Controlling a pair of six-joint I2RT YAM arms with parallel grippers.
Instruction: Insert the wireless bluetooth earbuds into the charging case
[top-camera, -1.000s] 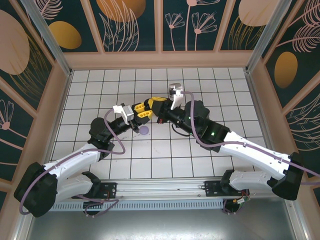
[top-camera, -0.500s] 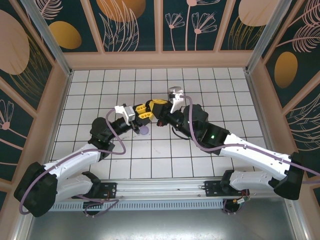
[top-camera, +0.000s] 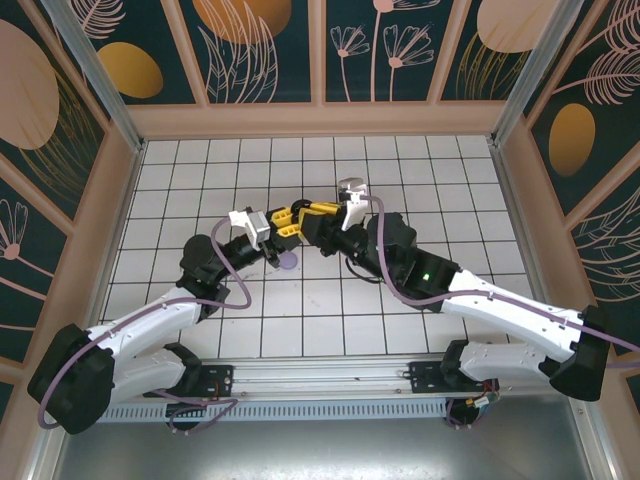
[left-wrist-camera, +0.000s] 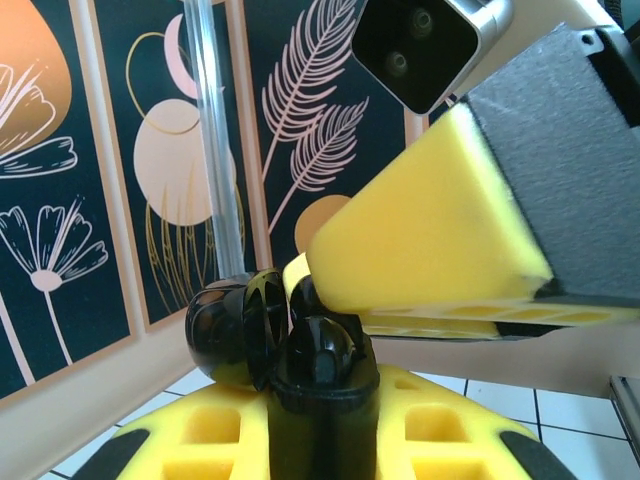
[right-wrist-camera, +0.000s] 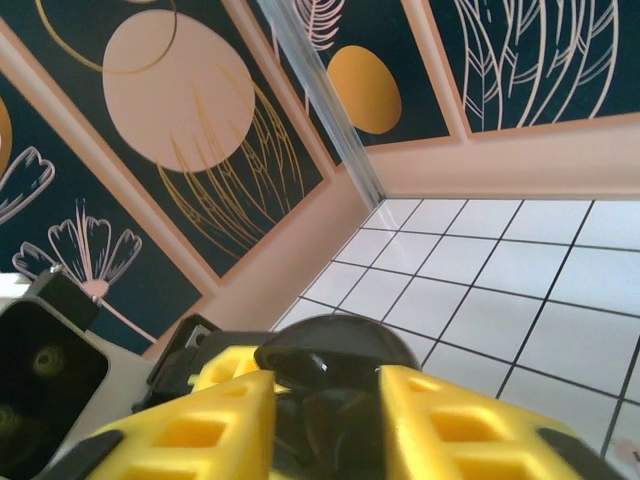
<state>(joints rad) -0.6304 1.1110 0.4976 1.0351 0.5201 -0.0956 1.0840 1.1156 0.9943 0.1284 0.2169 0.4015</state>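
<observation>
A black charging case (left-wrist-camera: 320, 420) stands upright between the yellow fingers of my left gripper (left-wrist-camera: 320, 445), which is shut on it. Its round lid (left-wrist-camera: 235, 330) hangs open to the left. A black earbud (left-wrist-camera: 325, 350) sits in the case mouth, and another dark one shows just behind it, under a yellow finger (left-wrist-camera: 430, 230) of the right gripper. In the right wrist view my right gripper (right-wrist-camera: 325, 420) straddles the case top, jaws parted, with the lid (right-wrist-camera: 335, 350) beyond them. From above, the left gripper (top-camera: 283, 226) and the right gripper (top-camera: 312, 215) meet mid-floor.
A small light purple round object (top-camera: 288, 262) lies on the white tiled floor (top-camera: 400, 160) just below the grippers. Patterned walls enclose the floor on three sides. The right wrist's camera block (right-wrist-camera: 40, 370) sits close beside my right fingers.
My right gripper has parted its jaws over the case and shifted slightly down. The left arm has held still.
</observation>
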